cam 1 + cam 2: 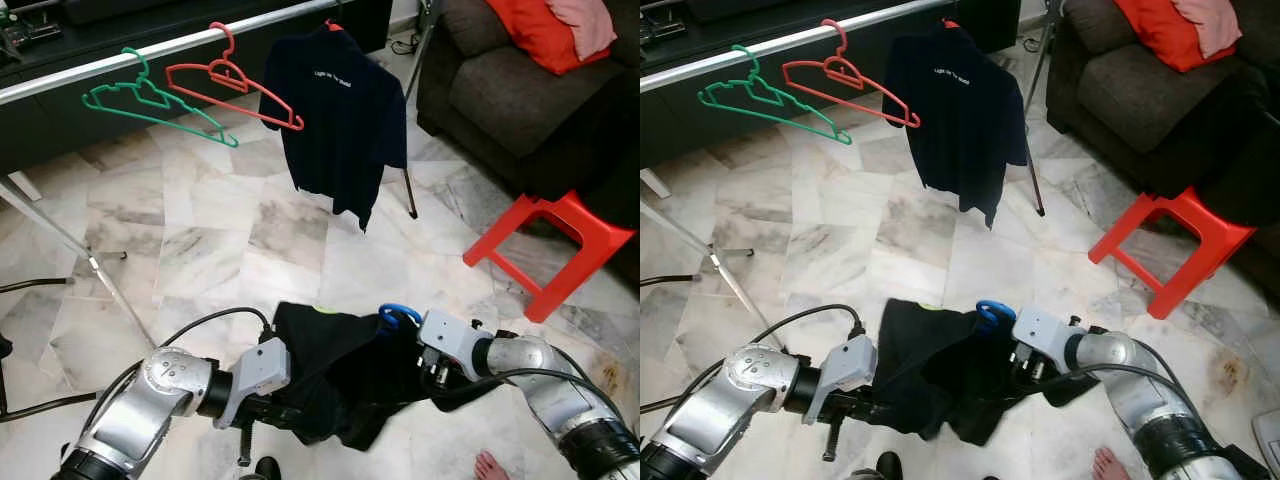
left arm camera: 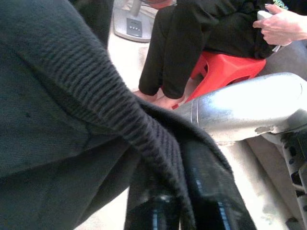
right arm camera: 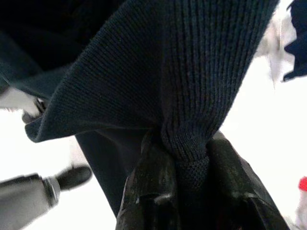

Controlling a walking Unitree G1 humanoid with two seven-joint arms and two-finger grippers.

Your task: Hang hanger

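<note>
- Both silver arms are seen lowest in the head views, brought together over a black garment [image 1: 340, 375] held between them above the marble floor [image 1: 200, 240]
- Left gripper [image 2: 177, 211]: its black fingers are pressed onto a ribbed fold of the dark fabric, as seen in the left wrist view
- Right gripper [image 3: 189, 191]: its fingers are pinched on a bunched ribbed edge of the same garment
- Blue hanger [image 1: 400, 314]: its hook is seen rising out of the garment's top, just beside the right wrist
- Metal rail [image 1: 170, 45]: shown well beyond the arms, carrying a green hanger [image 1: 150, 105], a red hanger [image 1: 235, 85] and a hung dark shirt [image 1: 340, 120]
- Red stool [image 1: 555, 245] is placed on the right, near a dark sofa [image 1: 500, 80] with an orange cushion [image 1: 545, 30]
- A person's bare foot [image 1: 490, 466] is visible at the lower edge
</note>
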